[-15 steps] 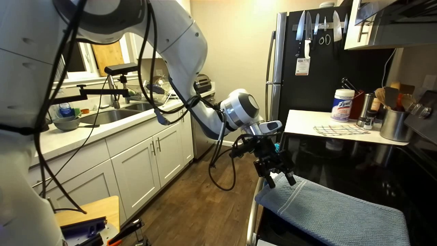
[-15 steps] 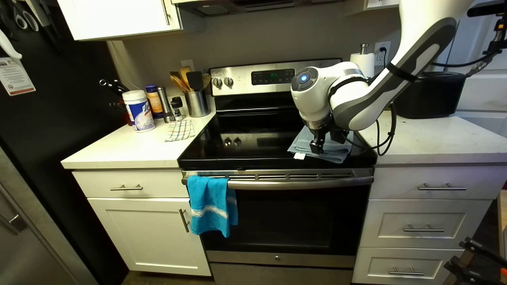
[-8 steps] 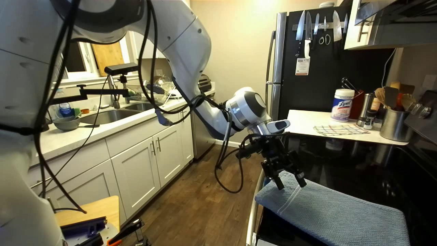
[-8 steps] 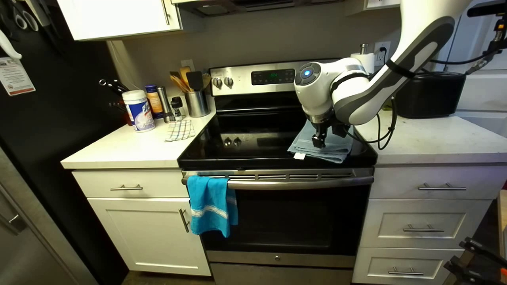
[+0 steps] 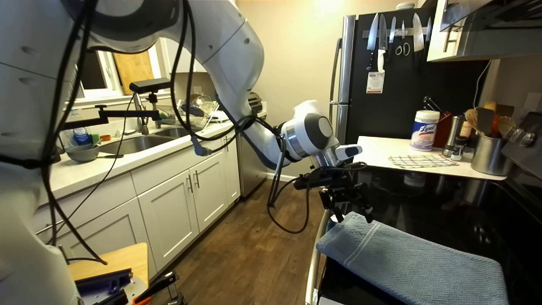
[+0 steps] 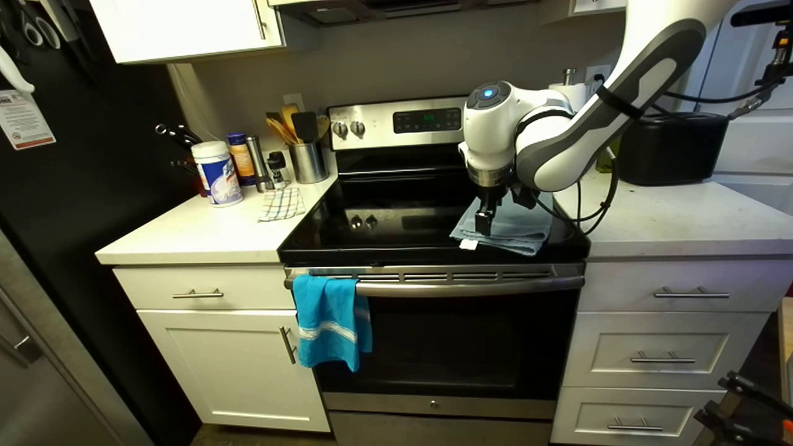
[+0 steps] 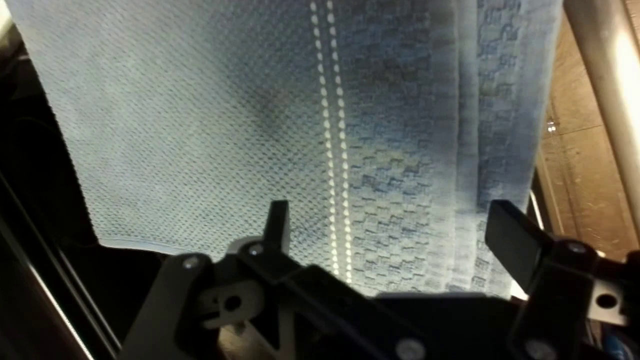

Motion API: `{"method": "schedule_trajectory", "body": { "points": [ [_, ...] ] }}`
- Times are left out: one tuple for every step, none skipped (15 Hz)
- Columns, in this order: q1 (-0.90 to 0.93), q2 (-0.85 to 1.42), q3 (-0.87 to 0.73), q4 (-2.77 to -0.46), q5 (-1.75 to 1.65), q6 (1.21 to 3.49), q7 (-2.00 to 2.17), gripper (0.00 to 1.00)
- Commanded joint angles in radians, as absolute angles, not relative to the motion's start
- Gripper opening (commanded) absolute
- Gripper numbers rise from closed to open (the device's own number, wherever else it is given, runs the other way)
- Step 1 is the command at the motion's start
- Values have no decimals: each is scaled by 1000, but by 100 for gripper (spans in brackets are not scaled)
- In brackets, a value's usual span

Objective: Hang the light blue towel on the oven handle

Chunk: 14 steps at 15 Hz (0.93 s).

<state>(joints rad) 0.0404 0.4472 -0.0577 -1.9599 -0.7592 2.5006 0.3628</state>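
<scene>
The light blue towel [image 5: 415,262] lies folded flat on the black stovetop, its hemmed edge at the front. It also shows in an exterior view [image 6: 523,226], with a white tag at its front corner. In the wrist view the towel [image 7: 200,125] fills most of the picture, with a double white stitched line. My gripper [image 5: 354,218] is open and empty over the towel's end. In the wrist view its fingers [image 7: 390,215] stand wide apart, with the stitched line and hem between them. The oven handle [image 6: 458,289] runs across the oven front, lower than the towel.
A bright blue towel [image 6: 331,322] hangs on one end of the oven handle. A Lysol container [image 6: 217,173], a utensil holder [image 6: 308,162] and a checked cloth [image 6: 282,204] are on the counter beside the stove. A black toaster [image 6: 672,148] stands on the opposite counter.
My gripper first moved inward over the stovetop, then turned, its hand more upright. The fingers stay open. The light blue towel has not moved.
</scene>
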Motion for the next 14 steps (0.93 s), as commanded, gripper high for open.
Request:
{"method": "schedule_trajectory", "body": {
  "points": [
    [-2, 433, -32, -1986, -617, 2549, 175, 100],
    [-3, 433, -32, -1986, -581, 2545, 138, 100],
    [-2, 433, -36, -1987, -552, 2537, 108, 100],
    [-2, 432, -39, -1990, -527, 2534, 81, 100],
    [1, 431, -44, -1991, -507, 2530, 61, 100],
    [5, 430, -51, -1995, -493, 2524, 47, 100],
    [8, 429, -57, -1997, -484, 2522, 38, 100],
    [15, 428, -67, -1998, -485, 2517, 43, 100],
    [18, 428, -73, -1999, -484, 2514, 42, 100],
    [22, 428, -80, -1999, -490, 2512, 50, 100],
    [25, 428, -86, -1999, -493, 2509, 53, 100],
    [25, 428, -90, -2000, -495, 2509, 53, 100],
    [25, 428, -92, -2001, -495, 2509, 52, 100],
    [23, 429, -92, -2002, -492, 2511, 47, 100]
  ]
}}
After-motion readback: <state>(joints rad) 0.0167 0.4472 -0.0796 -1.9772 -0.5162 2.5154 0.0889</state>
